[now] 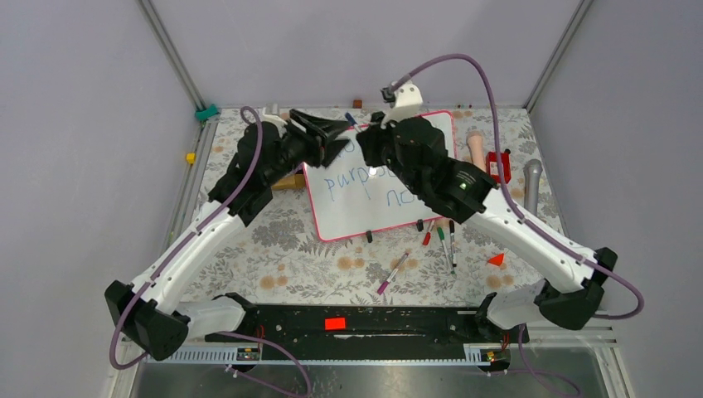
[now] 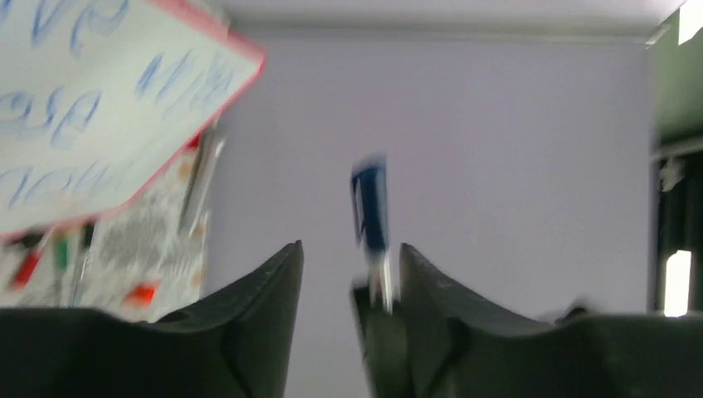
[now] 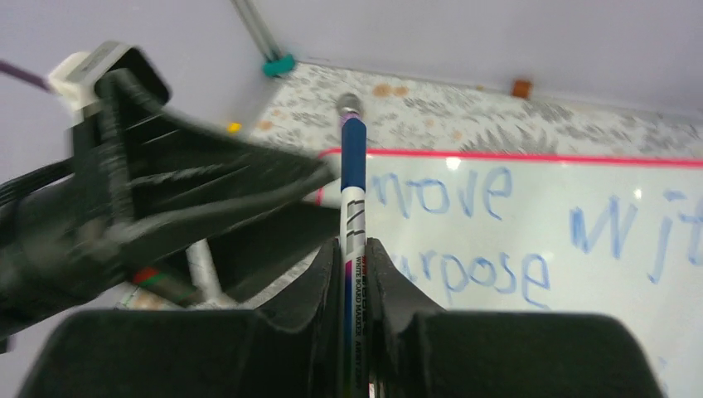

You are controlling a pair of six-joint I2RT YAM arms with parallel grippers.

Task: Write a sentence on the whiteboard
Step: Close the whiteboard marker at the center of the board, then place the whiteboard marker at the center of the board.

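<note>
Bench notes, one moment, three views

- The whiteboard (image 1: 373,217) lies on the floral table (image 1: 282,249), far centre, between the two arms. We see its pink rim and two small black feet on the near edge
- The sentence (image 1: 352,178) is in blue, in slanted rows. From the right wrist we read "move", then "wit" cut off by the frame, and "purpose" (image 3: 472,269) below. From above the arms cover most of the top row
- The right gripper (image 3: 355,249) is clamped on a marker (image 3: 352,191), which is pinched tight between both fingers. The blue end points out past the board's far-left corner
- The left gripper (image 2: 352,249) has its jaws parted with a clear gap. The marker's blue end (image 2: 370,211) shows in that gap, closer to one finger. The left wrist view is blurred, so we cannot tell whether it touches
- From above, both grippers meet over the board's far edge, the left (image 1: 332,133) facing the right (image 1: 375,137)
- Spare markers (image 1: 441,240) lie loose just off the board's near-right corner, and a pink one (image 1: 394,272) lies nearer the bases
</note>
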